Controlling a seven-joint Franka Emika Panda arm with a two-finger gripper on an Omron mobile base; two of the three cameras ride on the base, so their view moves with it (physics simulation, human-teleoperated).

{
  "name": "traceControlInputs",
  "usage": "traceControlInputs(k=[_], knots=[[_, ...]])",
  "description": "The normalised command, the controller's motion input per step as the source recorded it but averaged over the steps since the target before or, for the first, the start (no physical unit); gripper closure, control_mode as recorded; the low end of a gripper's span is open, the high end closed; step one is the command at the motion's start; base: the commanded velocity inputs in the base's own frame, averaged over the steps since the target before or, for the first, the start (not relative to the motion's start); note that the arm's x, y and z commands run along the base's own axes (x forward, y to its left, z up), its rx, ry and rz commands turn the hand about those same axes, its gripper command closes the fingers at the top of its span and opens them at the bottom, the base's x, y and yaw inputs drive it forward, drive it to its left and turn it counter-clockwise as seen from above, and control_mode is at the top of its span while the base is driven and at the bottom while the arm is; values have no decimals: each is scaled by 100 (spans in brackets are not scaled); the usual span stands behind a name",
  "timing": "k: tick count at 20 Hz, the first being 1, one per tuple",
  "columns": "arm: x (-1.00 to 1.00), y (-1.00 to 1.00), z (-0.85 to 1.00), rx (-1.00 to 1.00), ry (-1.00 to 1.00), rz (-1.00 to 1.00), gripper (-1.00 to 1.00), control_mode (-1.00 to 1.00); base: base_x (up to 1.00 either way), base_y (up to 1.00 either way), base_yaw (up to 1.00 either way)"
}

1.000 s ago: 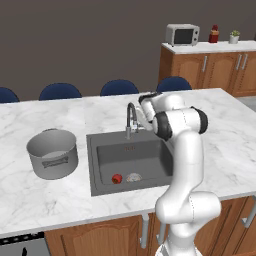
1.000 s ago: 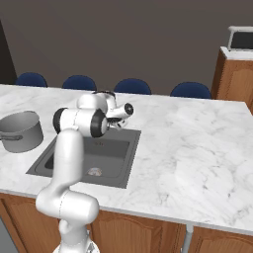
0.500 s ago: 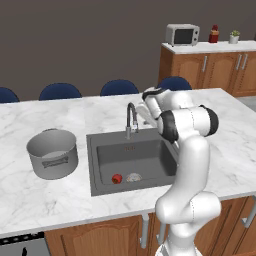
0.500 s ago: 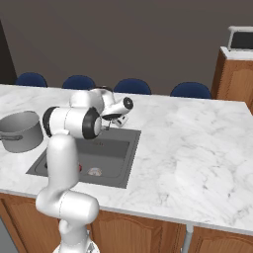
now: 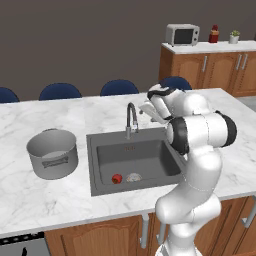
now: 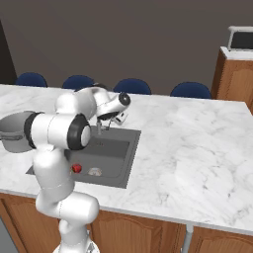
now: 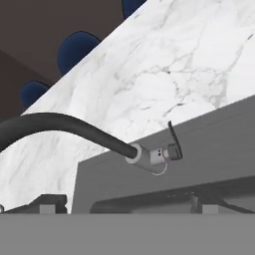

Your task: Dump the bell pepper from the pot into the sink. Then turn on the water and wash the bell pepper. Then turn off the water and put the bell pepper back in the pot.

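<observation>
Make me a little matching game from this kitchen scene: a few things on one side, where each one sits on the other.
Things:
1. bell pepper
2. pot
3. faucet
4. microwave

Places:
A. on the far wooden cabinets
B. on the sink floor beside the drain
C. on the marble counter left of the sink
D. at the sink's back edge

Pairs: 1-B, 2-C, 3-D, 4-A

Set into the tabletop (image 5: 60,200): the sink (image 5: 150,155), bell pepper (image 5: 116,178) inside beside the drain (image 5: 133,177). Left of the sink, on the tabletop, the pot (image 5: 51,153). Behind the basin, the faucet (image 5: 131,118); just right of it, the tool (image 5: 148,109). Beyond the tabletop, chairs (image 5: 60,91).
</observation>
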Motion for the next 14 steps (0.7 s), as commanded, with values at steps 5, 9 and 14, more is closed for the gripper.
traceControlInputs(k=[5,9,14], knots=[[-61,-12,57,-6,-1,4,-100,-100,0,0,0],[-65,-9,57,-6,0,4,-100,-100,0,0,0],[-68,-2,37,-8,6,10,-100,-100,0,0,0]])
